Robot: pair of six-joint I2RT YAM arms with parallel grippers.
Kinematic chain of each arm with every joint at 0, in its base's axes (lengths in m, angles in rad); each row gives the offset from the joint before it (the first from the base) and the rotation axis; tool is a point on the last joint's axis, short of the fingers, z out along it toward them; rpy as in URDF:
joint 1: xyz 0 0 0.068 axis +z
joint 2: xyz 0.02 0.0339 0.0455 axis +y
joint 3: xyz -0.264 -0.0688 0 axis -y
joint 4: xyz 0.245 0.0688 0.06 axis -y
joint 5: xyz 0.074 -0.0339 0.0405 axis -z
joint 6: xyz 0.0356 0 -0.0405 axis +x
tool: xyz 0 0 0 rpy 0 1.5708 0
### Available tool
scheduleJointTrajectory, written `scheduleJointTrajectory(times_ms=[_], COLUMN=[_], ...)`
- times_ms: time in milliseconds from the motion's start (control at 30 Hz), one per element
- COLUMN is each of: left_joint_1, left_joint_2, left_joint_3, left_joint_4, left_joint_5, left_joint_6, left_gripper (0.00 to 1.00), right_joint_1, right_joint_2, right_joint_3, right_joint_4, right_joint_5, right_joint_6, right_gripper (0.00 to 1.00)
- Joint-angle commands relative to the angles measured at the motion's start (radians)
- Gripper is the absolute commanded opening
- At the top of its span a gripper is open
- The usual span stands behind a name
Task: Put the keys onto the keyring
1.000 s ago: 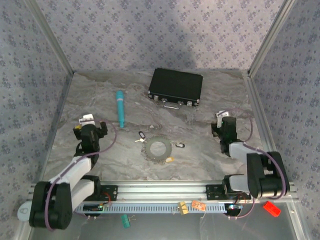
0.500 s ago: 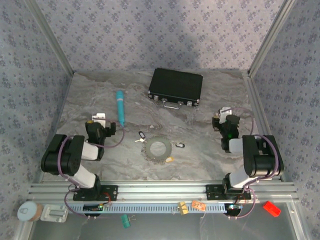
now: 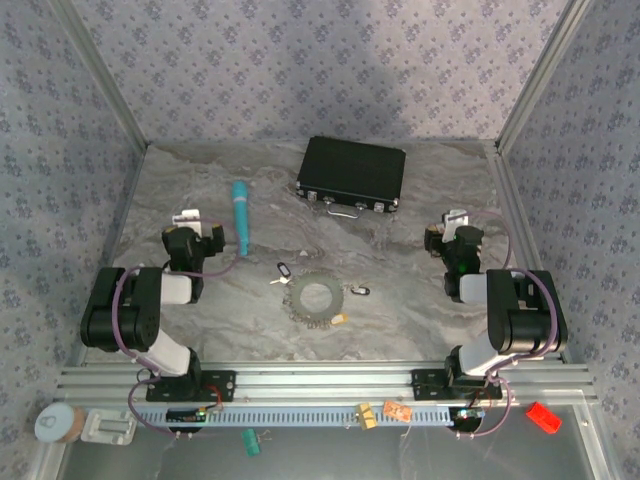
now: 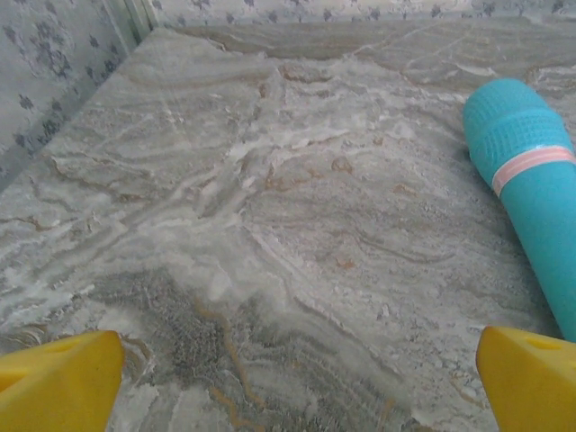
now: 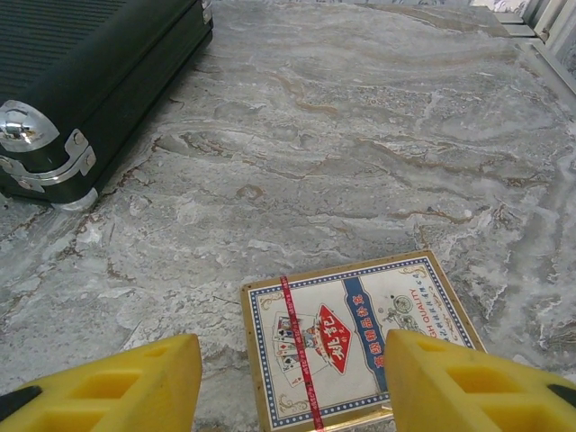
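We see the beaded, translucent grey keyring (image 3: pixel 317 296) at the marbled desk's (image 3: pixel 440 180) middle, tiny keys (image 3: pixel 283 269) around it, between both arms' parted, empty yellow jaws.

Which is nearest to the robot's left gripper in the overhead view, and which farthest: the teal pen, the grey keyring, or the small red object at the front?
1. teal pen, just right of the left gripper.
2. keyring, mid-table, nearer the front.
3. red object, front right corner, past the table's edge.
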Motion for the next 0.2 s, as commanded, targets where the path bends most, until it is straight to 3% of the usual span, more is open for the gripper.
scheduleJointTrajectory(times_ms=[0,33,167], left_joint_1=[0.021,0.022,0.021], left_joint_2=[-0.008,-0.007,-0.008], left_joint_3=[0.029,0.029,0.023], left_joint_4=[-0.031,-0.029,-0.02], left_joint_5=[0.06,0.06,0.063], left_joint_6=[-0.024,-0.024,-0.022], left_gripper=[1.0,1.0,1.0], right_joint_1=[-0.003,-0.002,0.002], right_joint_2=[0.006,0.006,0.003], right_joint_3=[0.019,0.018,0.016], right_joint_4=[0.001,0.001,0.004], right_joint_5=[-0.003,-0.004,0.003], right_joint_6=[0.01,0.01,0.008], right_gripper=[0.71,0.98,0.99])
